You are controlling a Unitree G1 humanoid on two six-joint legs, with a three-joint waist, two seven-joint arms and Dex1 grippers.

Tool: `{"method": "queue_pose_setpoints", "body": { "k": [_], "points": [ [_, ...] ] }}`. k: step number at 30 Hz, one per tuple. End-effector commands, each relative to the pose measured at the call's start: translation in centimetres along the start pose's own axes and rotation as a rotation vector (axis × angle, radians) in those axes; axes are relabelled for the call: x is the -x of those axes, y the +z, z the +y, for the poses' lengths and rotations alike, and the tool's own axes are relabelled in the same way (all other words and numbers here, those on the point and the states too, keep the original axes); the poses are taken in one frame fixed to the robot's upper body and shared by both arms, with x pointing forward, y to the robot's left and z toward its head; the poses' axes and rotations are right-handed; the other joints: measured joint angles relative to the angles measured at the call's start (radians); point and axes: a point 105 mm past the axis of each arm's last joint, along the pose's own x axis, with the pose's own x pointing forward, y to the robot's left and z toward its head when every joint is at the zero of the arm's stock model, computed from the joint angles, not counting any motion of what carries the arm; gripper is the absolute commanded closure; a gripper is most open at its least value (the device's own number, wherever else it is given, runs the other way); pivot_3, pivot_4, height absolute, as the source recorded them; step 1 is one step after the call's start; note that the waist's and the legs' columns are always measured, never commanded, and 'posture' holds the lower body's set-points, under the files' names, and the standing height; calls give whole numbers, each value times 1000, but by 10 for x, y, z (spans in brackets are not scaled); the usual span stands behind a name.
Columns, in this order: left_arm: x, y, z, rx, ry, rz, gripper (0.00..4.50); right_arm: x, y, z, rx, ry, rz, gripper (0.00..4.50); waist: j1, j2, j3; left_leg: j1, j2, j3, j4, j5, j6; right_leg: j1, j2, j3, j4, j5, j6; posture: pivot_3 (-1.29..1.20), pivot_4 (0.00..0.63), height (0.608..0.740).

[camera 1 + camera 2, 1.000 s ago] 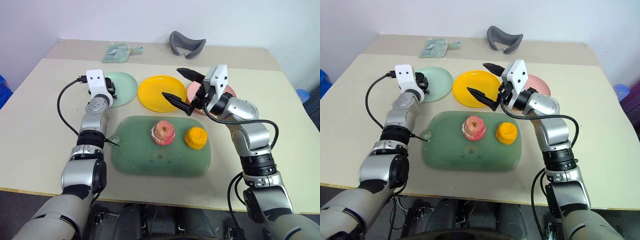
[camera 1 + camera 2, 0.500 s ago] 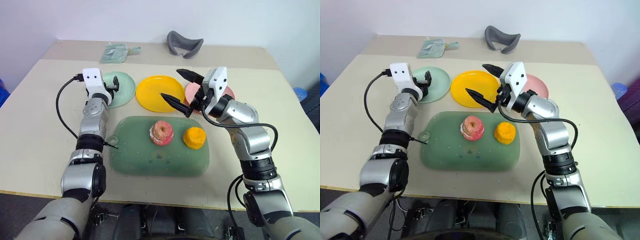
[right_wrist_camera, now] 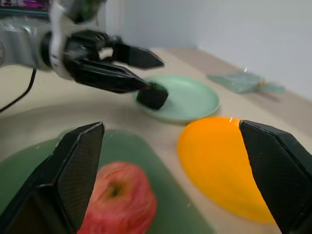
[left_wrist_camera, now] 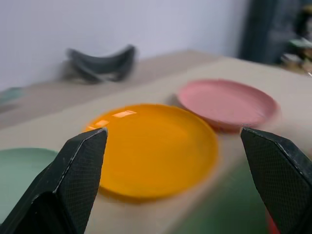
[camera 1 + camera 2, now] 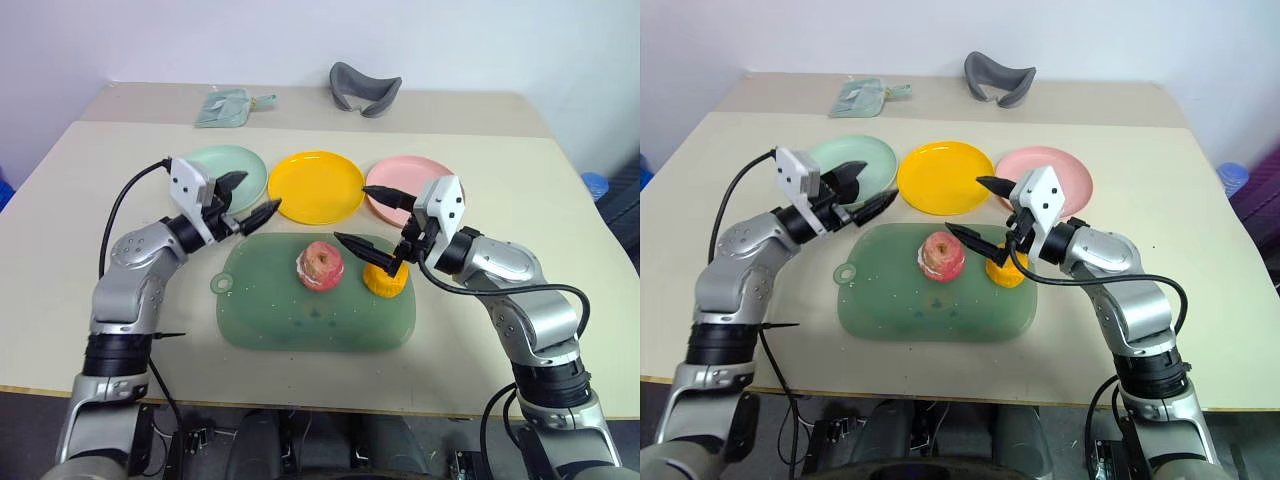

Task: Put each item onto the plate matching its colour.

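Mint green round plastic plate, yellow round plastic plate, pink round plastic plate. Translucent green rounded-rectangle tray. Pink-red toy apple with cream core; orange lumpy toy fruit; dark green-black lumpy toy piece. Grey curved band. Beige tabletop. Pale green packet.
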Motion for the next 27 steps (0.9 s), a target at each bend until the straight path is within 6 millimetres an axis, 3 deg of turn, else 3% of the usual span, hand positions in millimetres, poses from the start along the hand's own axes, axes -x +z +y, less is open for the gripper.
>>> {"method": "queue_pose_setpoints", "body": {
  "k": [1,7,13,27],
  "points": [
    [18,15,-19,-39,-185,-19,55,-3,2,10,8,39,13,0,1,0,0,0,0,0,0,0,0,0,0,0,0,0,0,0,150,740],
    [61,18,-26,-22,-341,13,55,-24,-12,16,-57,66,60,0,1,0,0,0,0,-1,0,0,0,0,0,0,0,0,0,0,150,740],
    [84,18,-37,7,-420,91,55,-35,-21,18,-111,78,90,0,4,0,0,0,0,-1,0,0,0,0,-1,0,0,0,0,0,150,740],
    [86,35,-52,15,-449,149,55,-31,-43,25,-166,112,166,0,1,0,0,0,0,-1,-1,0,0,-1,-1,0,0,0,0,0,150,740]
  ]
}}
